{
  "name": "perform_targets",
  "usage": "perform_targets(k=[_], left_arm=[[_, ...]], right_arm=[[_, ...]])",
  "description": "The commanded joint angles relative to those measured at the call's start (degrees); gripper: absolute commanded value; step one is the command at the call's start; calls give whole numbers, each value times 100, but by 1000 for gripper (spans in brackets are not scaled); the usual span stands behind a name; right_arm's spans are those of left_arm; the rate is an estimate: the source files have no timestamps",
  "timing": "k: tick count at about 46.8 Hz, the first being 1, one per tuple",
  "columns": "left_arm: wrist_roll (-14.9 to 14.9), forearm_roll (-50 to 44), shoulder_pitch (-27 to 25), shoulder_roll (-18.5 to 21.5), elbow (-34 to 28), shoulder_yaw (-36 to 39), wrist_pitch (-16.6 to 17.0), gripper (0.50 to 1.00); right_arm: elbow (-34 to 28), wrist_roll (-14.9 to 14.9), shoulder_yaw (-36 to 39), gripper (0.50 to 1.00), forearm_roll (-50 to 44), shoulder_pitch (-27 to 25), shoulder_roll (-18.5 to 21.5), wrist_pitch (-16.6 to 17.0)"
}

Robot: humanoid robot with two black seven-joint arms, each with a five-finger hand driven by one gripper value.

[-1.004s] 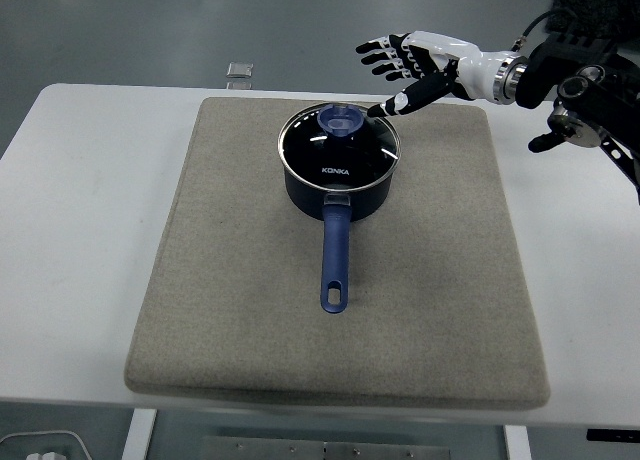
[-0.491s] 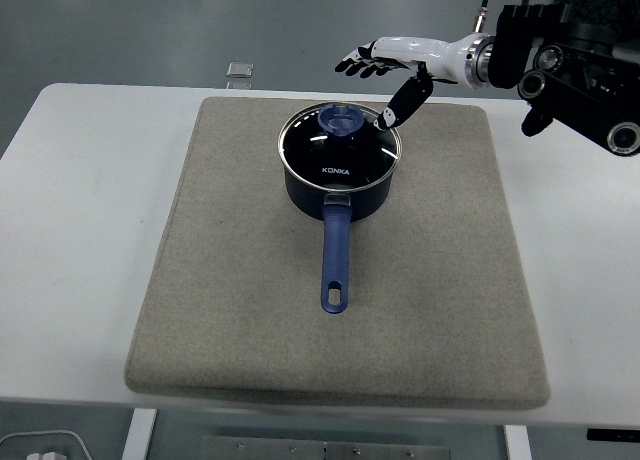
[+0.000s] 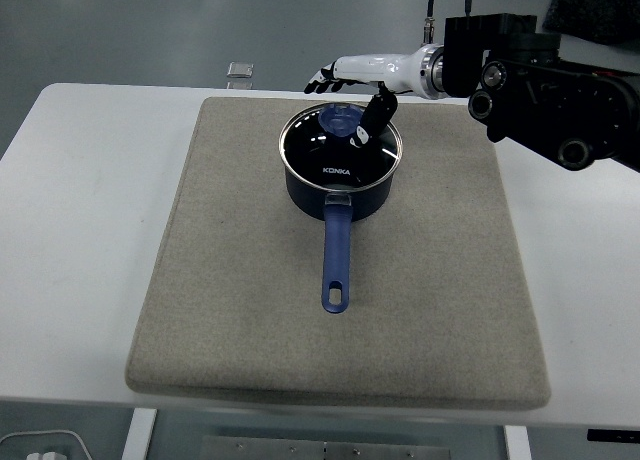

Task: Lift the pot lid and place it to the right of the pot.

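A dark blue pot (image 3: 338, 193) with a long blue handle (image 3: 336, 260) pointing toward me stands on the grey mat (image 3: 240, 310). Its glass lid (image 3: 335, 148) with a blue knob (image 3: 340, 119) sits closed on it. My right hand (image 3: 345, 92) reaches in from the right, hovering just above and behind the knob. Its fingers are spread, the thumb (image 3: 372, 115) hanging down beside the knob's right side. Nothing is grasped. The left arm does not show.
The mat covers most of the white table (image 3: 80, 200). A small clear object (image 3: 239, 74) lies at the table's far edge, left of the hand. Bare mat (image 3: 450, 200) lies to the right of the pot.
My right hand has travelled left and slightly down, from right of the pot to over the lid's knob. The pot and lid have not moved.
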Motion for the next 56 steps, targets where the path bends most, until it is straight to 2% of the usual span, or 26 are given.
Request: perform_targets(k=[1, 19, 27, 33, 56], left_arm=[[-1, 0, -1, 0, 0, 0, 0, 1000], [-1, 0, -1, 0, 0, 0, 0, 1000], [-1, 0, -1, 0, 0, 0, 0, 1000], [-1, 0, -1, 0, 0, 0, 0, 1000], [-1, 0, -1, 0, 0, 0, 0, 1000]], right_arm=[[-19, 1, -80, 919, -77, -6, 27, -120], [-28, 1, -98, 903, -104, -6, 18, -191], [-28, 1, -98, 830, -209, -6, 18, -182], [-37, 1, -107, 809, -324, -6, 27, -173], [-37, 1, -168, 809, -359, 64, 27, -85]])
